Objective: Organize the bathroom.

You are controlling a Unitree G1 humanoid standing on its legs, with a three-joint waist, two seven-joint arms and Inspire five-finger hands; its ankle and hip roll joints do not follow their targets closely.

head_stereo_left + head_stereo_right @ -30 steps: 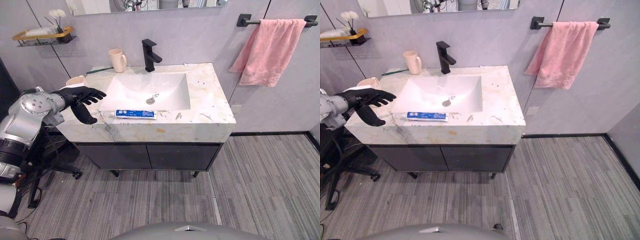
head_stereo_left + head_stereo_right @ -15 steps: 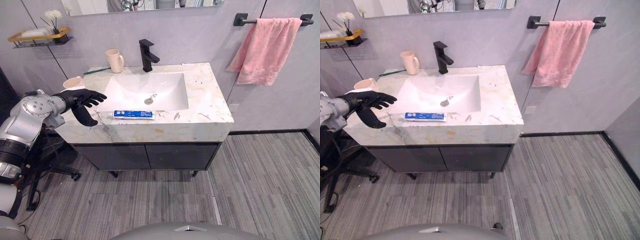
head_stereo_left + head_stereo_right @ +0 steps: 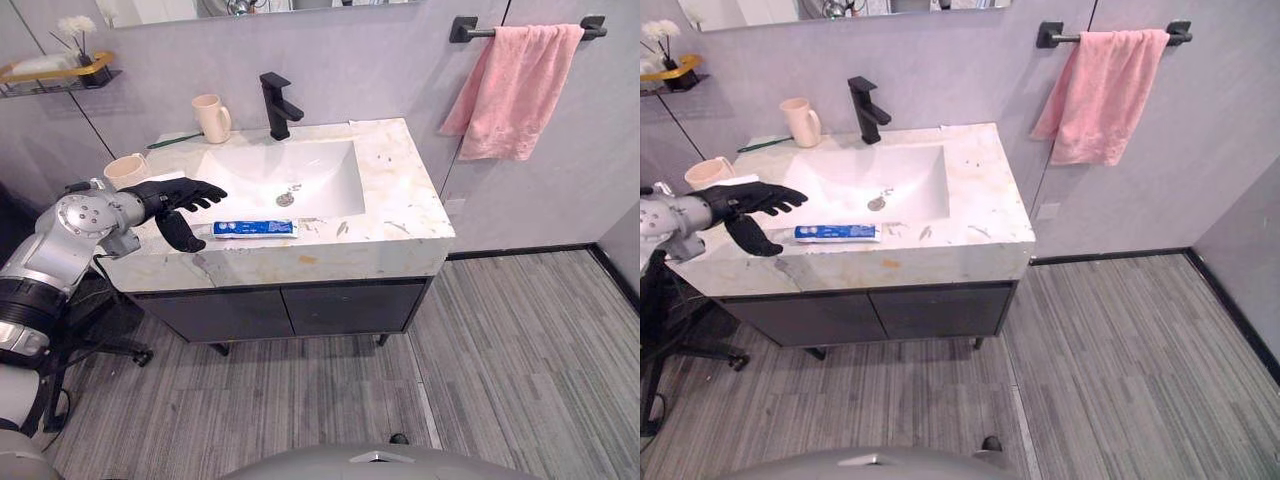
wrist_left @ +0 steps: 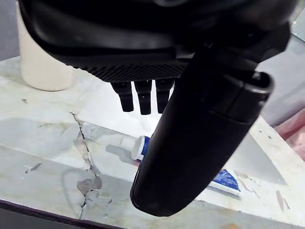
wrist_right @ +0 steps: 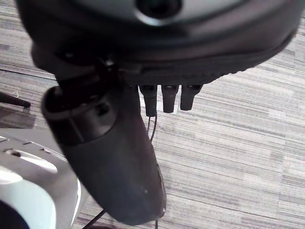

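One flat toothpaste tube (image 3: 240,228) lies on marble beside the spread, empty left hand (image 3: 176,204).

A blue-and-white toothpaste tube (image 3: 240,228) lies flat along the marble countertop's (image 3: 400,205) front edge, just before the white sink basin (image 3: 285,170), its cap end pointing left.

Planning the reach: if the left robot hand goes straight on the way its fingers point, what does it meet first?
Probably the toothpaste tube lying on the counter's front edge; the open left robot hand hovers just short of its cap end, though depth is uncertain.
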